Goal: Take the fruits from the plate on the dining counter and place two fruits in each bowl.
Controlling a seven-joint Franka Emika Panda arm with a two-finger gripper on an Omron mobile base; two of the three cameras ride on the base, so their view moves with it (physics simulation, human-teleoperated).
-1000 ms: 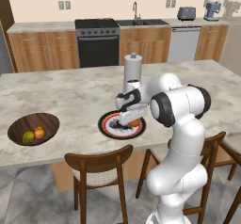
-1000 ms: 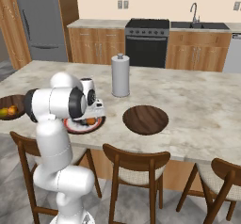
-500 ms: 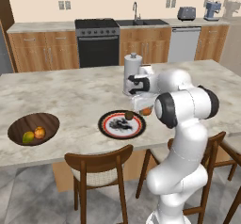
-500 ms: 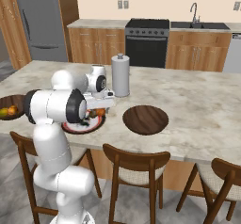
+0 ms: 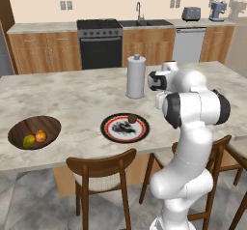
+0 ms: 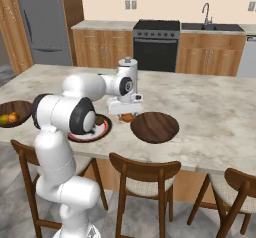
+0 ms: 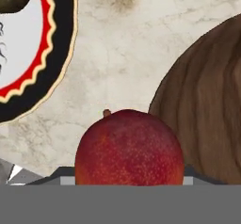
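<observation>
The pincer (image 6: 128,116) grips the red fruit (image 7: 129,148) over the table (image 6: 210,112), between the plate (image 7: 28,53) and the empty bowl (image 6: 154,126). The brown fruit (image 5: 131,118) sits on the plate's far edge. Well left of the plate, the other bowl (image 5: 19,127) holds the orange fruit (image 5: 40,136) and the yellow-green fruit (image 5: 29,140).

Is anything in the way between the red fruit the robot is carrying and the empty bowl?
Nothing visible. The tool holds the red fruit over bare counter, just beside the rim of the empty bowl. The paper towel roll stands farther back, off the path.
</observation>
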